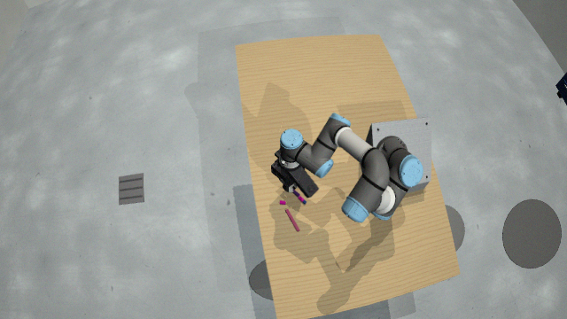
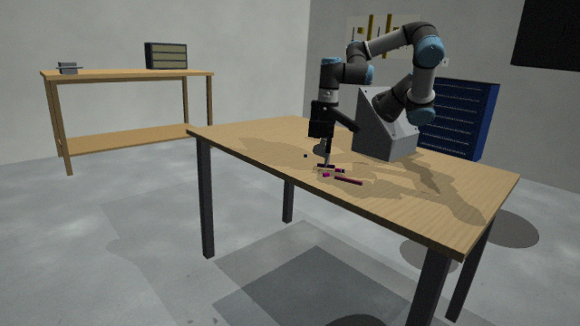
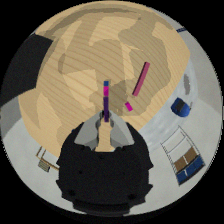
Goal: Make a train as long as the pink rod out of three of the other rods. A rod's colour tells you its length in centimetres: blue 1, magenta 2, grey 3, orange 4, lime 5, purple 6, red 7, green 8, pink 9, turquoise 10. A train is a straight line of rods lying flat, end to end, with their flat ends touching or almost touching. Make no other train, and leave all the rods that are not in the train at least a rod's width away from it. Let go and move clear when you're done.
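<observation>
Fingers of the gripper (image 1: 292, 190) (image 2: 326, 165) (image 3: 106, 119) were nearly shut, pinching the purple rod (image 1: 296, 193) (image 2: 321, 165) (image 3: 106, 107) near the tabletop's (image 1: 310, 66) (image 2: 476, 181) (image 3: 75, 65) long edge opposite the arm's base. Wrist view lined it up with a magenta rod (image 1: 300, 198) (image 2: 339, 170) (image 3: 106, 91) and blue rod (image 1: 304, 202) (image 2: 343, 170) (image 3: 106, 83); purple seemed to meet magenta, though contact was hard to judge. The pink rod (image 1: 292, 220) (image 2: 348, 180) (image 3: 141, 79) and loose magenta piece (image 1: 283, 202) (image 2: 326, 174) (image 3: 129, 106) lay apart, nearer that edge. Only the exterior view showed a separate blue piece (image 2: 305, 156).

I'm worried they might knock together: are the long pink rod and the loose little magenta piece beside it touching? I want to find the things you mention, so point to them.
Apart: the wrist view shows bare wood between the pink rod (image 1: 292, 221) (image 2: 348, 180) (image 3: 141, 79) and magenta piece (image 1: 283, 202) (image 2: 326, 175) (image 3: 129, 106).
</observation>
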`<action>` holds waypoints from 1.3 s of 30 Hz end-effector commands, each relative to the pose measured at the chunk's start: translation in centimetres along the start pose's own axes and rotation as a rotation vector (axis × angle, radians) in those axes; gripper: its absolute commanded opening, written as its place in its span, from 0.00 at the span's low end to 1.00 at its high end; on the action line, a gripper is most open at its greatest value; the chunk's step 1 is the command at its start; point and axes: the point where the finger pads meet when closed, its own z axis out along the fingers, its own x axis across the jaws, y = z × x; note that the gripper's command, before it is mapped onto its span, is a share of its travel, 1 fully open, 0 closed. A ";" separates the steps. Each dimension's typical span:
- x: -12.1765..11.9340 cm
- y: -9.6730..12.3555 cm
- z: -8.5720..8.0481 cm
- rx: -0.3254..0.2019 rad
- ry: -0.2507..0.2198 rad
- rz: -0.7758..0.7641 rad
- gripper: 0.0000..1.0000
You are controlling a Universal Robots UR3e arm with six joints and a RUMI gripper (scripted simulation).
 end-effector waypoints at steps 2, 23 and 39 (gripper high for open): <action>0.1 0.0 0.6 -0.001 0.002 0.001 0.00; 0.1 0.1 1.0 -0.003 0.002 0.000 0.00; 0.1 0.1 1.0 -0.003 0.002 0.000 0.00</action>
